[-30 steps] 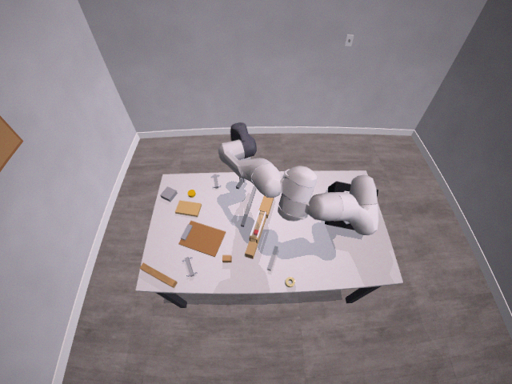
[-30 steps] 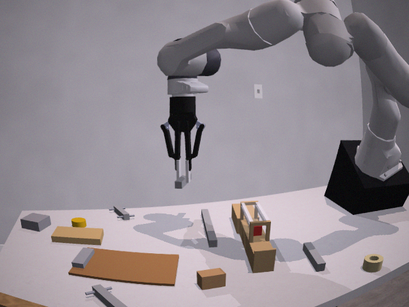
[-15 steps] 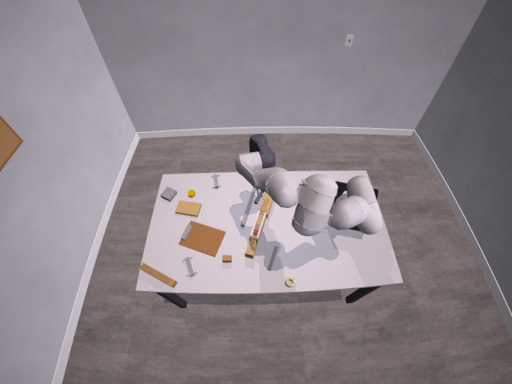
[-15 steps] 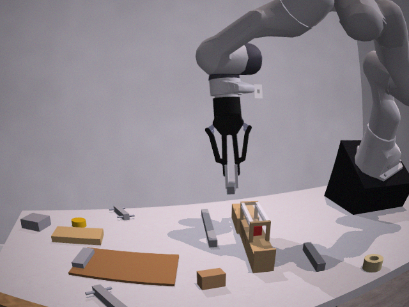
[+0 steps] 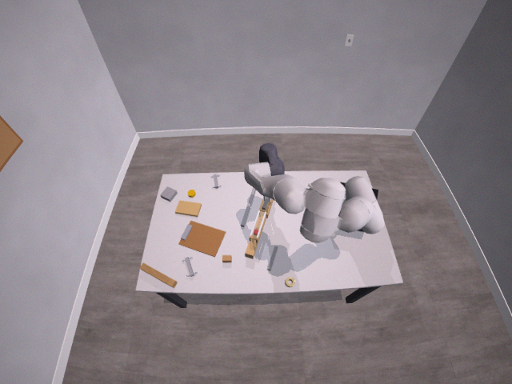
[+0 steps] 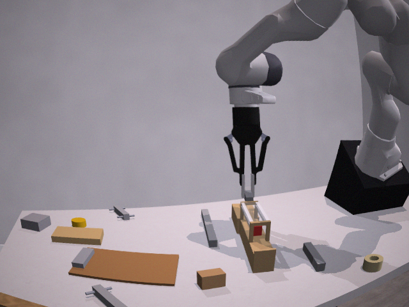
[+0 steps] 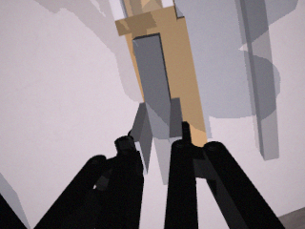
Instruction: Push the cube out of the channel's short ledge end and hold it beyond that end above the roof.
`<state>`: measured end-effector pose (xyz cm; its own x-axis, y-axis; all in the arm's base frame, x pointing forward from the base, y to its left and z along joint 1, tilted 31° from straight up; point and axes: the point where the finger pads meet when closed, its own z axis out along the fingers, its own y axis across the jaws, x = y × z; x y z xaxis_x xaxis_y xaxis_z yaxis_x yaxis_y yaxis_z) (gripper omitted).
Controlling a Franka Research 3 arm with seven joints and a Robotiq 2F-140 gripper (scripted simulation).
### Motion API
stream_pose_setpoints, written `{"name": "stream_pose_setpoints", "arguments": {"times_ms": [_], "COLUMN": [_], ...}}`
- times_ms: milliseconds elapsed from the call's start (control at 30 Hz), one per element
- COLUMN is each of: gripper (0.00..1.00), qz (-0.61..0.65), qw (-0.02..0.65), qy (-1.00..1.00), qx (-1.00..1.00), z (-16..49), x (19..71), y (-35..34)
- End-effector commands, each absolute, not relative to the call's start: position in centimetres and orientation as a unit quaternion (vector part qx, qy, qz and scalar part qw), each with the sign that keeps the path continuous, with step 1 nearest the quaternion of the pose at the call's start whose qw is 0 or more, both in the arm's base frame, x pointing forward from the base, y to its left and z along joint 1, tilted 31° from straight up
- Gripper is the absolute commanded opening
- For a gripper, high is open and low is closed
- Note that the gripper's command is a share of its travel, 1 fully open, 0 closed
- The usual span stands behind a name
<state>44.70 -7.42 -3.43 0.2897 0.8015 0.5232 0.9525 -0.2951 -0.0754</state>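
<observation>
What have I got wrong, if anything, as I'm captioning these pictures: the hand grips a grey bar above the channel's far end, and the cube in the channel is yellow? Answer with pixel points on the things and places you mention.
The cube [image 5: 256, 232] [image 6: 257, 230] is red, not yellow; the exterior view shows it. The rest stands.

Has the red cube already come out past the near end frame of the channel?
No, the exterior view shows the red cube behind the channel's near end frame.

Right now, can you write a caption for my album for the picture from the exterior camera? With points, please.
Gripper [image 6: 248, 186] holds a gray bar [image 6: 248, 195] near the channel [image 6: 263, 223].
</observation>
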Motion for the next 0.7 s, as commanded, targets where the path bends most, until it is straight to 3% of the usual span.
{"name": "stream_pose_setpoints", "arguments": {"times_ms": [0,667], "gripper": [0.00,0.00], "qz": [-0.205,-0.205], "qw": [0.173,0.173], "qy": [-0.581,-0.581], "qx": [-0.769,-0.769], "z": [-4.5,-6.6], "x": [45.2,45.5], "y": [-7.5,-6.3]}}
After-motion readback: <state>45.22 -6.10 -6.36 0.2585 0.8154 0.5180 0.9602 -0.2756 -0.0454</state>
